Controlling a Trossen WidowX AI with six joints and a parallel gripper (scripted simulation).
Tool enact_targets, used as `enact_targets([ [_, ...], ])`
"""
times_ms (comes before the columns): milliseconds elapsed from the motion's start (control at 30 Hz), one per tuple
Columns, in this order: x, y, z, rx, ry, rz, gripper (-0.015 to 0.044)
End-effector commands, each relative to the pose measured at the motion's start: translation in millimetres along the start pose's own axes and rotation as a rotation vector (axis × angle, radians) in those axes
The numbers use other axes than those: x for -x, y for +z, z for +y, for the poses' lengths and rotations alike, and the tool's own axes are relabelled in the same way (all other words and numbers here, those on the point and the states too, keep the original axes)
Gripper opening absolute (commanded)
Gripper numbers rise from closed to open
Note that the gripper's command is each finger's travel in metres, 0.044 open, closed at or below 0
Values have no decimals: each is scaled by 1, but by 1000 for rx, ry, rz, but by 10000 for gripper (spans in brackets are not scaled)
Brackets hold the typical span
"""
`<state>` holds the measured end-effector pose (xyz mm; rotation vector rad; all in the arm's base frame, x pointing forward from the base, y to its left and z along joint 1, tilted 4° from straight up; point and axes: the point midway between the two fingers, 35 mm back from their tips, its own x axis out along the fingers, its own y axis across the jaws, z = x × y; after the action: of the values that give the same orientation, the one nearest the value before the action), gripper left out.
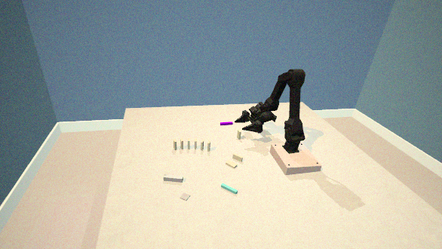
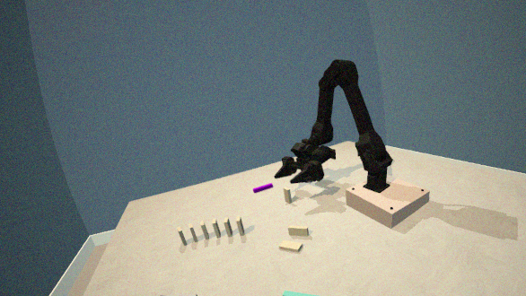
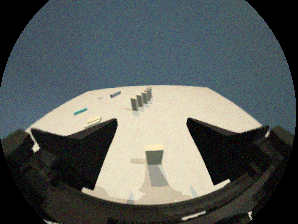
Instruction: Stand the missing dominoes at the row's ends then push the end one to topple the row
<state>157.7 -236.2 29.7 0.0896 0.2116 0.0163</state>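
Several thin tan dominoes stand in an evenly spaced row [image 1: 188,145] [image 2: 216,229] [image 3: 139,101] left of the arm. A single domino [image 1: 239,135] [image 2: 287,195] [image 3: 154,157] stands upright well apart from the row, to its right and farther back. My gripper [image 1: 239,125] [image 2: 284,179] [image 3: 152,121] is wide open and empty, above and behind this domino, which shows between the fingers in the wrist view. One loose domino [image 1: 237,158] [image 2: 298,231] lies on its long edge, and another [image 1: 231,164] [image 2: 291,246] lies flat beside it.
A purple stick [image 1: 226,123] [image 2: 263,187] lies near the back edge. Toward the front lie a turquoise stick [image 1: 229,189] [image 2: 300,294] [image 3: 80,111], a grey block [image 1: 173,179] [image 3: 115,94] and a small flat tile [image 1: 185,197]. The arm's base [image 1: 303,167] [image 2: 390,202] stands at right.
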Motion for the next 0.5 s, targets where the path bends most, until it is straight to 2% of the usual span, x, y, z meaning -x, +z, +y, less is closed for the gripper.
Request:
enact_targets([
  [0,-20,-2,-8,-55,58,268,440],
  [167,-35,1,-7,-107,85,777,440],
  [333,-22,36,0,-21,-6,1259,440],
  [400,-16,51,2,25,-50,1372,440],
  [467,-15,53,3,32,-56,1386,440],
])
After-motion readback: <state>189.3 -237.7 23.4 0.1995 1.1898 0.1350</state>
